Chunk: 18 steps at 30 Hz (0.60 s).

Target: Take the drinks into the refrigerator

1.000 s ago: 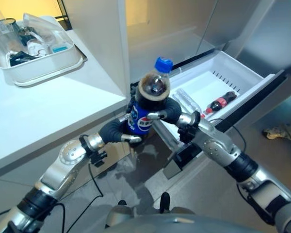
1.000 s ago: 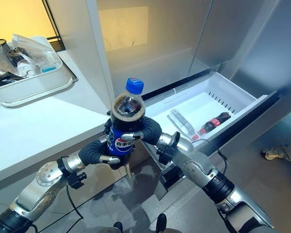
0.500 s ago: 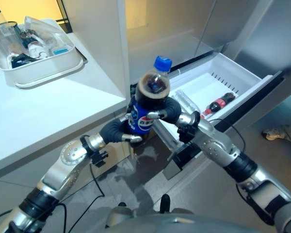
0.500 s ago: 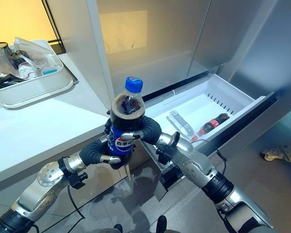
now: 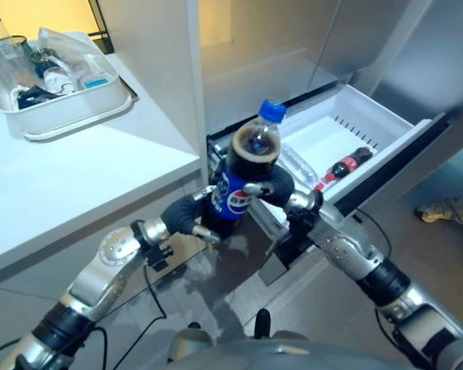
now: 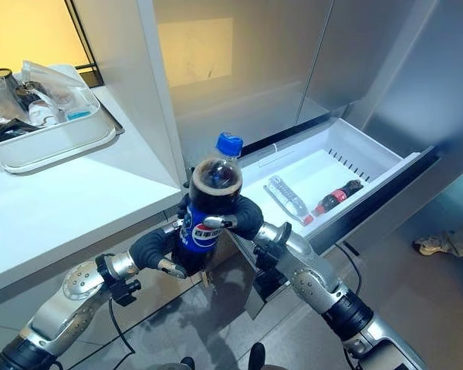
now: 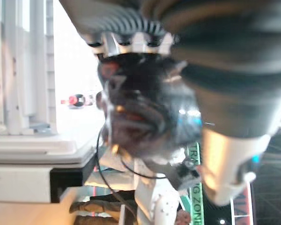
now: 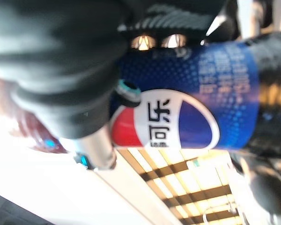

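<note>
A large cola bottle with a blue cap and blue label is held upright in the air by my right hand, just in front of the open white refrigerator drawer. My left hand is open beside its lower part on the left, and the bottle's dark base shows past the fingers in the left wrist view. My right hand is curled round the label from the right. In the drawer lie a clear water bottle and a small red-labelled cola bottle.
A white counter stands to the left, with a white tray of assorted items at its back. Grey refrigerator doors rise behind the drawer. A light-coloured object lies on the floor at far right.
My right hand has carried the large cola bottle a little to the right, closer to the open drawer. The drawer's contents have not moved.
</note>
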Motion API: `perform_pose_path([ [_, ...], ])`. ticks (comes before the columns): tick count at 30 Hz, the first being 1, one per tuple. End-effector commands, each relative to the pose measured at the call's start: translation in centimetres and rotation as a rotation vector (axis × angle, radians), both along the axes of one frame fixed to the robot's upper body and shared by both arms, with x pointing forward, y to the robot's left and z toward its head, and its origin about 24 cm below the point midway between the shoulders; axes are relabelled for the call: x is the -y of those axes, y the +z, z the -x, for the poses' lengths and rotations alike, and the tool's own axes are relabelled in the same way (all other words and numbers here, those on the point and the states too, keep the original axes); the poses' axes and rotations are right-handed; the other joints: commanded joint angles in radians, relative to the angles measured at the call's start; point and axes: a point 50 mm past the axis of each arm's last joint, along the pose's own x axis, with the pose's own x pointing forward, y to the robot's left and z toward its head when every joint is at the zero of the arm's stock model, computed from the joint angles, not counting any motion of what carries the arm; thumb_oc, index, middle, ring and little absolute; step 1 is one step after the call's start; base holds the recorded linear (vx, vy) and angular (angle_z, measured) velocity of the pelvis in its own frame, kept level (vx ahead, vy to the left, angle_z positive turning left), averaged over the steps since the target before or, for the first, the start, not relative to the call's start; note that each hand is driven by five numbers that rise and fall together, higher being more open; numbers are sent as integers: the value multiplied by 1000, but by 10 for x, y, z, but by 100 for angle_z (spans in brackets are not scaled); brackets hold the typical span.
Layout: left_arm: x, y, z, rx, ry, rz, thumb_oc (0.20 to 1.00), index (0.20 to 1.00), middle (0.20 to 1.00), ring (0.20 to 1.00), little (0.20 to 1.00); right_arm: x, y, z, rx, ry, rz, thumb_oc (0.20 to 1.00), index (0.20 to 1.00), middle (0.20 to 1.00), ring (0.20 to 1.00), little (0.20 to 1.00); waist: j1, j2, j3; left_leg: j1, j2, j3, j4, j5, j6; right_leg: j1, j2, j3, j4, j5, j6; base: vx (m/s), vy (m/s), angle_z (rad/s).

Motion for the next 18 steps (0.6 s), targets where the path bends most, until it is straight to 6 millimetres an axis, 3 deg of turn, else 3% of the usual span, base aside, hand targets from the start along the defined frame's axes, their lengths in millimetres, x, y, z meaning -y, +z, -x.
perform_pose_path([
  [1,3,22,0,82,-23,130,1000,1000,1000,1000,1000,36,58,-4,248,-150,-170,200,200,200,200,200,-4,0,-23,-5,-34,-88,1,-78,59,-14,-39,-32,144,-105,78,0,0,0],
  [2,1,21,1,76,-15,135,1000,1000,1000,1000,1000,52,63,-7,284,-228,-145,200,200,200,200,200,-7,-2,-24,-6,-34,-88,1,-79,59,-14,-38,-32,142,-105,79,0,0,0],
  [8,-6,18,5,41,3,170,1000,1000,1000,1000,1000,99,71,-16,329,-471,-125,200,200,200,200,200,-7,-6,-25,-8,-34,-89,1,-82,60,-15,-38,-31,141,-106,80,0,0,0],
  [9,-5,18,5,40,2,171,1000,1000,1000,1000,1000,99,71,-16,329,-471,-125,200,200,200,200,200,-7,-5,-25,-8,-34,-89,1,-82,60,-15,-38,-31,141,-106,80,0,0,0],
  [10,-7,20,7,39,-1,187,1000,1000,1000,1000,1000,114,78,-15,372,-551,-95,200,200,200,200,200,-9,-6,-24,-9,-34,-90,1,-83,60,-17,-36,-30,141,-106,80,0,0,0],
  [18,-8,25,10,23,-23,236,1000,1000,1000,1000,1000,139,84,-18,419,-696,-21,200,200,200,200,200,-9,-5,-15,-16,-34,-90,1,-82,59,-26,-32,-29,144,-108,80,0,0,0],
])
